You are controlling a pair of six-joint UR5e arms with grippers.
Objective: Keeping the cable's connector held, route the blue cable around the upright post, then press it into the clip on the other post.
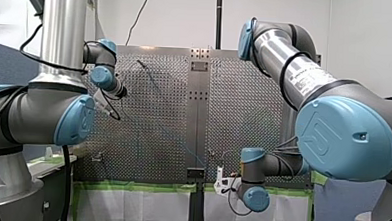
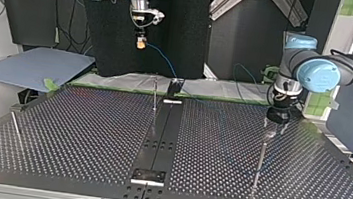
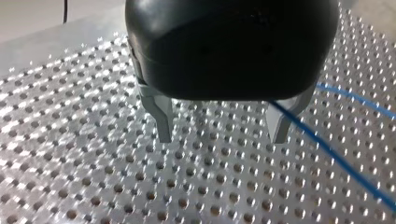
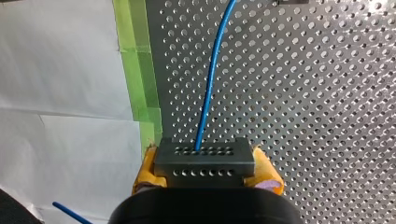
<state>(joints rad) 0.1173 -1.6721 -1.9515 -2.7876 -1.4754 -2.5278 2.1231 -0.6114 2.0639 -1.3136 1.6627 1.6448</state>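
clamping the connector [image 4: 204, 161] from both ends, my right gripper [image 4: 205, 169] has its yellow pads [image 4: 268, 177] tight against the grey block. it sits by the green tape [image 4: 140, 70] at the table's edge. in the top view it is raised at the far side, left of centre.

blue cable [image 4: 212, 79] leaves the block's face and runs ahead over the perforated table [image 4: 327, 93].

my left gripper [image 3: 222, 133]: metal fingers [image 3: 163, 122] spread wide, nothing between them. the cable passes just beside one fingertip; contact unclear.

top view: my left gripper hangs low at the right, just above a thin post [image 2: 260, 159]. any clip on it is too small to tell. a second thin upright post [image 2: 155, 94] stands near the centre strip. the cable drops from the connector close by it; which side it passes, cannot tell.
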